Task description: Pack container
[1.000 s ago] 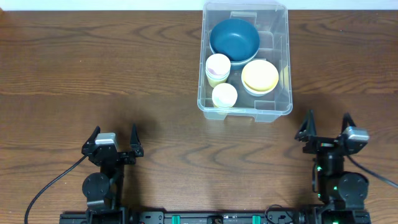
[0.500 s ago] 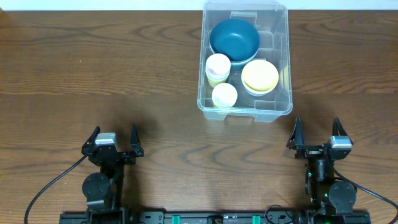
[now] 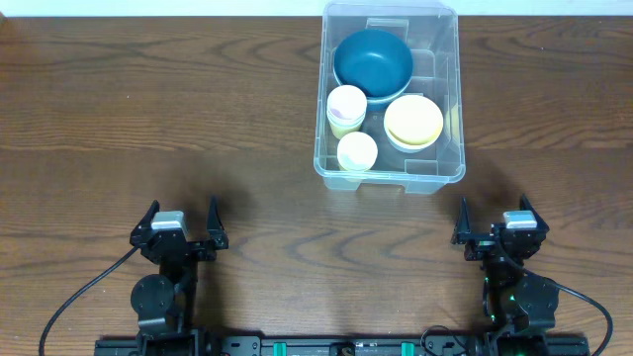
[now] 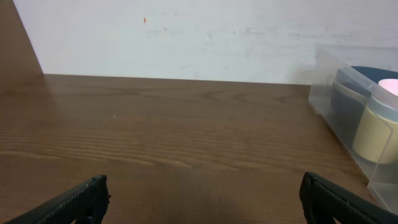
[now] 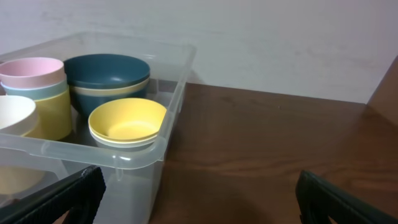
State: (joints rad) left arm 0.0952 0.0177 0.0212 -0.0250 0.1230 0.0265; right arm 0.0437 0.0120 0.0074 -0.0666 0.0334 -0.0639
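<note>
The clear plastic container [image 3: 450, 99] stands at the back right of the wooden table. It holds a dark blue bowl [image 3: 372, 59], a yellow bowl [image 3: 413, 121], a stack of cups with a pink one on top [image 3: 346, 104] and a cream cup [image 3: 357, 151]. It also shows in the right wrist view [image 5: 174, 74] and at the right edge of the left wrist view [image 4: 323, 93]. My left gripper [image 3: 180, 225] is open and empty at the front left. My right gripper [image 3: 492, 227] is open and empty at the front right, just in front of the container.
A white wall runs behind the table's far edge in both wrist views. The bare wooden table [image 3: 148, 119] stretches left of the container.
My right arm has drawn back toward the front edge and shifted left. The left arm and the container's contents have not moved.
</note>
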